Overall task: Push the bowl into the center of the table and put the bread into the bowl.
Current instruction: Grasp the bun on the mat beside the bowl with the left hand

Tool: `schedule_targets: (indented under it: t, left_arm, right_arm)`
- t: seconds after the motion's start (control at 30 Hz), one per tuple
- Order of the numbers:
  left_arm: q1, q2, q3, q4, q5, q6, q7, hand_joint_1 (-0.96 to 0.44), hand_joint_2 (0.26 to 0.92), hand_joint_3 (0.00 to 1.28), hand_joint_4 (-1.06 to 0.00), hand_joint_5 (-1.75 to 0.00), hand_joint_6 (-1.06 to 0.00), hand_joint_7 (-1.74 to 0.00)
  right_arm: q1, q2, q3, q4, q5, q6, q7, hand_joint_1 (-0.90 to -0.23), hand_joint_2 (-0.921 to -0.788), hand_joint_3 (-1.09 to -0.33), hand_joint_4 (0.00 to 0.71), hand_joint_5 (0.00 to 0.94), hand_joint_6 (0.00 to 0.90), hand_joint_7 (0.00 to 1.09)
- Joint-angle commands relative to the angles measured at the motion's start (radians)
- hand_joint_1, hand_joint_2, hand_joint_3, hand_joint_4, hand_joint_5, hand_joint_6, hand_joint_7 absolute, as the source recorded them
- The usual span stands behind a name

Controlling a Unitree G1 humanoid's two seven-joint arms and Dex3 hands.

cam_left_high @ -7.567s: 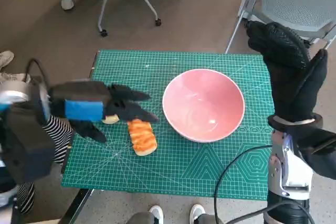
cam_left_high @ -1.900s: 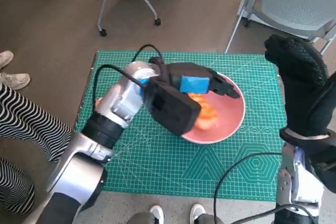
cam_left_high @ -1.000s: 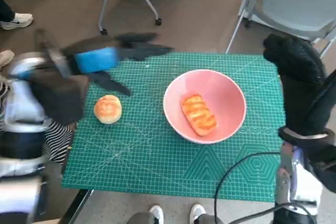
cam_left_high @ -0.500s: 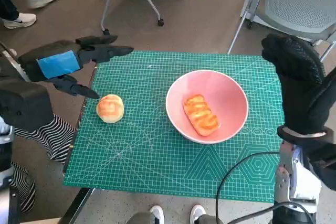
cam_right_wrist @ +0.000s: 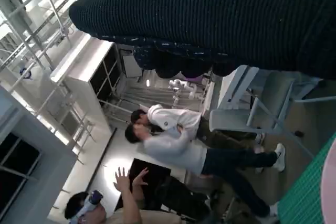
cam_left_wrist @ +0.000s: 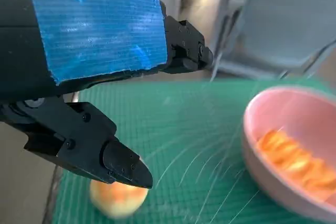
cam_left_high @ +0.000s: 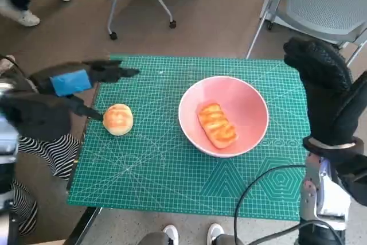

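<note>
In the pink bowl at the mat's middle lies the bread. The left hand has drawn back to the table's left edge, fingers spread and empty, beside a round bun. The right hand stays raised; whether it is spread or closed cannot be told. Only the right wrist view shows people's faces.
</note>
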Motion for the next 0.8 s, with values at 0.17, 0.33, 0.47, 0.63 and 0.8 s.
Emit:
schedule_targets:
  t: [0.17, 0.33, 0.47, 0.63, 0.8]
  left_arm:
    - [-0.007, -0.036, -0.064, 0.082, 0.061, 0.018, 0.018, 0.11, 0.743, 0.01, -0.08, 0.0, -0.23, -0.02]
    - [-0.02, -0.053, -0.105, 0.139, 0.108, -0.014, 0.041, 0.14, 0.747, 0.01, -0.08, 0.0, -0.23, -0.01]
    - [-0.033, -0.063, -0.135, 0.196, 0.145, -0.04, 0.063, 0.14, 0.748, 0.01, -0.08, 0.0, -0.23, -0.01]
    - [-0.053, -0.08, -0.164, 0.274, 0.185, -0.062, 0.093, 0.13, 0.75, 0.01, -0.08, 0.0, -0.23, 0.0]
    - [-0.081, -0.108, -0.197, 0.379, 0.222, -0.087, 0.129, 0.13, 0.753, 0.01, -0.08, 0.0, -0.22, 0.0]
  right_arm:
    - [0.007, -0.015, -0.005, 0.019, -0.001, -0.001, 0.015, -0.676, -0.921, -0.691, 0.202, 0.001, 0.092, 0.54]
    - [0.011, -0.016, -0.006, 0.016, 0.001, -0.002, 0.017, -0.676, -0.921, -0.692, 0.202, 0.001, 0.092, 0.54]
    - [0.015, -0.018, -0.009, 0.012, 0.004, 0.0, 0.017, -0.677, -0.921, -0.691, 0.202, 0.001, 0.094, 0.53]
    - [0.021, -0.022, -0.01, 0.005, 0.002, 0.003, 0.013, -0.675, -0.921, -0.692, 0.202, 0.0, 0.093, 0.53]
    - [0.026, -0.026, -0.011, -0.001, 0.003, 0.007, 0.01, -0.674, -0.921, -0.693, 0.201, 0.0, 0.093, 0.53]
